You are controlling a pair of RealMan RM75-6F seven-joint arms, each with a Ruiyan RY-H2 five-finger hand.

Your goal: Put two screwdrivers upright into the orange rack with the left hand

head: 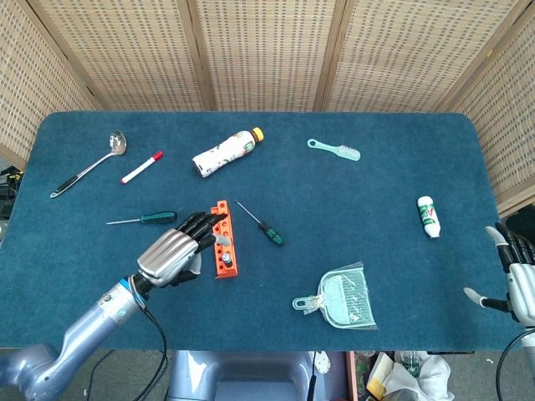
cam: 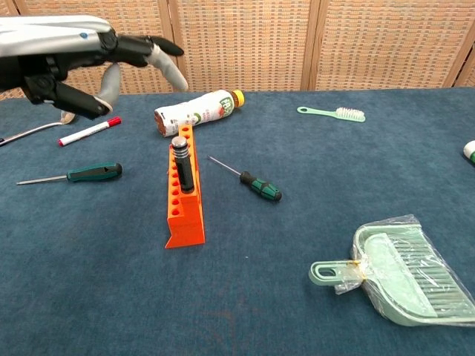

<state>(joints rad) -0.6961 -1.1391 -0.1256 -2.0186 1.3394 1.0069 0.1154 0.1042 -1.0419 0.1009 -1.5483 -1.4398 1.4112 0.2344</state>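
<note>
The orange rack [head: 222,253] [cam: 185,215] lies on the blue table, with a black-handled screwdriver [cam: 182,165] standing upright in it. My left hand [head: 170,253] [cam: 95,57] hovers just left of the rack, fingers spread, holding nothing. A green-handled screwdriver [head: 156,218] [cam: 92,172] lies flat to the rack's left. Another green-handled screwdriver [head: 270,231] [cam: 260,186] lies flat to its right. My right hand [head: 519,276] stays at the table's right edge with its fingers apart and nothing in them; the chest view does not show it.
A lying bottle [head: 222,152] [cam: 197,111], a red marker [head: 142,167] [cam: 89,131] and a ladle [head: 87,171] sit behind the rack. A green brush [head: 334,149] is at the back, a dustpan [head: 339,298] [cam: 397,273] front right, a small white bottle [head: 428,216] far right.
</note>
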